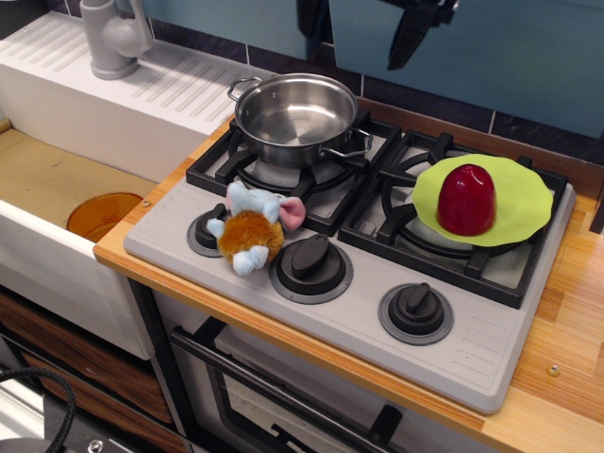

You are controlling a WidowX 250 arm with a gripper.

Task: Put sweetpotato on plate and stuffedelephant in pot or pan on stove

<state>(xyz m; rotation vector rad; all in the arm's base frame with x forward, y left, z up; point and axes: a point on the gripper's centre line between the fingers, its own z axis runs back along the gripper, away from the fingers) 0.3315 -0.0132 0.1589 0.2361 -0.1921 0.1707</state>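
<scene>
The dark-red sweetpotato (466,199) stands on the lime-green plate (524,193), which lies on the right rear burner of the grey stove (472,354). The stuffedelephant (251,229) lies on the stove's front edge beside the left knob. The steel pot (297,119) stands empty on the left rear burner. My gripper (363,26) is at the top edge, high above and behind the pot, with its two dark fingers (410,36) spread apart and nothing between them. Most of it is cut off by the frame.
A sink basin left of the stove holds an orange bowl (102,213). A grey faucet (113,38) stands at the back left. Wooden counter (571,311) runs along the right. Black knobs (311,259) line the stove's front.
</scene>
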